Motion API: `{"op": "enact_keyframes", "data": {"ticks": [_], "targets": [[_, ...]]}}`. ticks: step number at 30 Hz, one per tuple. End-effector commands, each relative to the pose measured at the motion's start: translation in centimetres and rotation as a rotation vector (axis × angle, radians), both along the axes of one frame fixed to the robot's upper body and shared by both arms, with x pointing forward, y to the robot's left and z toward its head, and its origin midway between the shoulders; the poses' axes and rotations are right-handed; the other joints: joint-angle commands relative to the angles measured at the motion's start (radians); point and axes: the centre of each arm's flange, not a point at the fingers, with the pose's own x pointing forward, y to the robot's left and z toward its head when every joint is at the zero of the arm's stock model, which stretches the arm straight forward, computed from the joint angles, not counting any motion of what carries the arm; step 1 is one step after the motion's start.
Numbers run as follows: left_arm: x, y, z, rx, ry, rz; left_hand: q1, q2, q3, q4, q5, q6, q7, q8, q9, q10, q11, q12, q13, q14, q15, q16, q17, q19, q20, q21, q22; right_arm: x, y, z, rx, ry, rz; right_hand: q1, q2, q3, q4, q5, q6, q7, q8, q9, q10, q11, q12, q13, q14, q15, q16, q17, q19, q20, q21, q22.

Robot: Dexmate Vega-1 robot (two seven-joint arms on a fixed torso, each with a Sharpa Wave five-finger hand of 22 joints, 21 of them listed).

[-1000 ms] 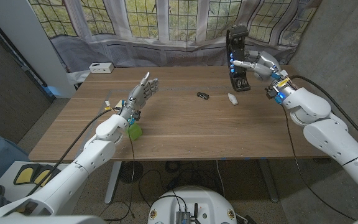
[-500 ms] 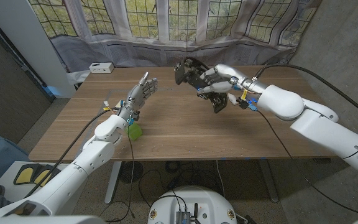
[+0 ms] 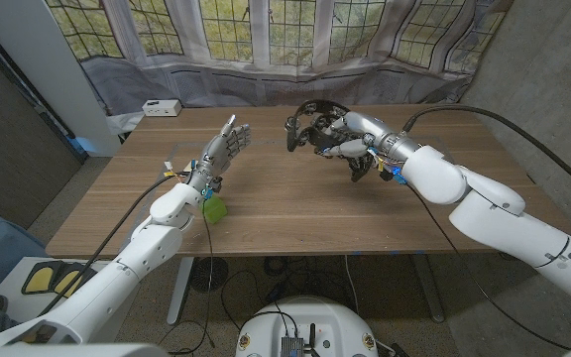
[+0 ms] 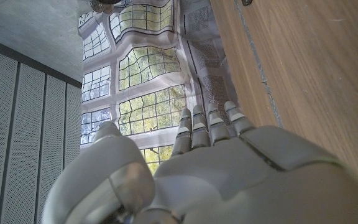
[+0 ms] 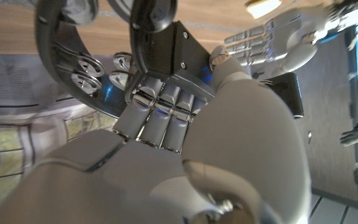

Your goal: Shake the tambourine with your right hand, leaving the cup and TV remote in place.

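Head view: right robot hand (image 3: 358, 145) grips black ring-shaped tambourine with metal jingles (image 3: 308, 121), raised above wooden tabletop (image 3: 295, 203), ring extending toward open left robot hand (image 3: 226, 147).

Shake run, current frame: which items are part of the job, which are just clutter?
Job:
tambourine, held by the right robot hand
green cup, to stay put

Clutter:
white box, far left corner

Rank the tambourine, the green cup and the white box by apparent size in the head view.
Largest: the tambourine, in the right hand. Then the green cup and the white box, too alike to rank; the box sits farther away.
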Motion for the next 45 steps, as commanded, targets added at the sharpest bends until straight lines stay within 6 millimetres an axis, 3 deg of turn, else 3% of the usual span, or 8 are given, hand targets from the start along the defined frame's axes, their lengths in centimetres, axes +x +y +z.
{"op": "enact_keyframes", "data": {"ticks": [1, 11, 18, 25, 30, 33, 39, 45], "targets": [[0.1, 0.1, 0.2, 0.004, 0.000, 0.000, -0.002, -0.002, 0.007, 0.000, 0.000, -0.001, -0.003, -0.003, 0.001, -0.002, -0.003, -0.004, 0.004, 0.003, -0.007, -0.001, 0.004, 0.003, -0.005, 0.001, 0.003, 0.6, -5.0, 0.3, 0.466, 0.039, 0.325, 0.088, 0.086, 0.001, -0.001, 0.004, 0.067, -0.062, 0.003, 0.004, 0.001, 0.003, 0.003, 0.003, 0.038, -0.085, 0.001, 0.005, 0.003, 0.000, 0.008, 0.001], [0.2, 0.0, 0.3, 0.007, -0.001, -0.005, -0.003, -0.003, 0.008, 0.000, 0.000, -0.001, -0.004, -0.003, 0.001, -0.003, -0.001, -0.004, 0.004, 0.001, -0.008, -0.002, 0.004, 0.001, 0.001, 0.000, 0.003, 1.9, -8.5, -1.0, 0.999, 0.076, 0.761, 0.089, 0.085, -0.001, -0.002, 0.004, 0.070, -0.061, 0.002, 0.004, 0.002, 0.000, 0.003, 0.005, 0.040, -0.090, 0.000, 0.007, 0.002, -0.001, 0.014, 0.001], [0.1, 0.3, 0.2, 0.005, 0.001, -0.002, -0.003, -0.003, 0.008, 0.000, 0.000, 0.000, -0.003, -0.002, 0.001, -0.002, -0.004, -0.004, 0.003, 0.002, -0.007, -0.001, 0.004, 0.001, 0.002, 0.000, 0.003, 2.4, -11.1, -1.6, 1.214, 0.052, 0.926, 0.089, 0.086, -0.002, -0.001, 0.005, 0.067, -0.065, 0.000, 0.004, -0.001, -0.001, 0.001, 0.006, 0.041, -0.092, -0.001, 0.009, 0.001, -0.006, 0.019, 0.001], [0.2, 0.5, 0.3, 0.009, 0.002, -0.002, -0.003, -0.004, 0.009, -0.001, 0.000, 0.000, -0.003, -0.002, 0.001, -0.002, -0.004, -0.004, 0.003, 0.002, -0.007, -0.001, 0.004, 0.001, 0.002, 0.000, 0.003, 2.5, -14.1, -2.6, 1.371, -0.019, 0.961, 0.088, 0.086, -0.004, 0.001, 0.004, 0.068, -0.069, 0.000, 0.004, -0.002, -0.005, 0.000, 0.007, 0.042, -0.095, -0.003, 0.009, -0.001, -0.008, 0.022, 0.001], [0.3, 0.5, 0.3, 0.008, 0.001, -0.005, -0.004, -0.004, 0.009, -0.001, 0.000, 0.001, -0.002, -0.001, 0.001, 0.000, -0.004, -0.004, 0.003, 0.003, -0.007, -0.001, 0.004, 0.001, 0.002, 0.000, 0.003, 3.6, -15.6, -4.7, 1.606, 0.000, 1.063, 0.086, 0.086, -0.004, 0.002, 0.004, 0.068, -0.071, -0.001, 0.005, -0.004, -0.010, -0.002, 0.006, 0.041, -0.097, -0.006, 0.009, -0.003, -0.010, 0.025, 0.001], [0.4, 0.6, 0.3, 0.008, 0.004, -0.009, -0.004, -0.004, 0.009, -0.001, 0.000, 0.000, -0.003, -0.001, 0.001, -0.001, -0.005, -0.004, 0.003, 0.002, -0.008, -0.001, 0.004, 0.001, 0.003, 0.000, 0.003, 4.3, -16.4, -6.2, 1.710, -0.012, 1.016, 0.086, 0.086, -0.004, 0.002, 0.004, 0.066, -0.075, -0.003, 0.005, -0.005, -0.009, -0.002, 0.006, 0.041, -0.099, -0.007, 0.009, -0.004, -0.011, 0.026, 0.001], [0.8, 0.4, 0.1, 0.011, 0.013, -0.017, -0.004, -0.004, 0.010, -0.001, 0.000, 0.001, -0.002, -0.001, 0.001, -0.001, -0.004, -0.004, 0.003, 0.002, -0.007, -0.001, 0.004, 0.000, 0.002, -0.001, 0.003, 5.9, -17.1, -9.1, 1.934, 0.005, 1.013, 0.084, 0.088, -0.004, 0.004, 0.004, 0.062, -0.078, -0.005, 0.005, -0.009, -0.016, -0.005, 0.005, 0.040, -0.098, -0.013, 0.008, -0.011, -0.017, 0.028, 0.001], [1.0, 0.5, 0.2, 0.012, 0.014, -0.014, -0.004, -0.004, 0.011, -0.001, 0.000, 0.002, -0.002, 0.000, 0.001, 0.000, -0.004, -0.003, 0.003, 0.001, -0.008, -0.002, 0.004, -0.001, 0.003, -0.001, 0.003, 6.4, -17.0, -10.1, 1.965, 0.021, 1.016, 0.084, 0.088, -0.003, 0.003, 0.005, 0.060, -0.082, -0.006, 0.005, -0.009, -0.020, -0.007, 0.005, 0.039, -0.102, -0.016, 0.008, -0.013, -0.019, 0.031, 0.000]]}}
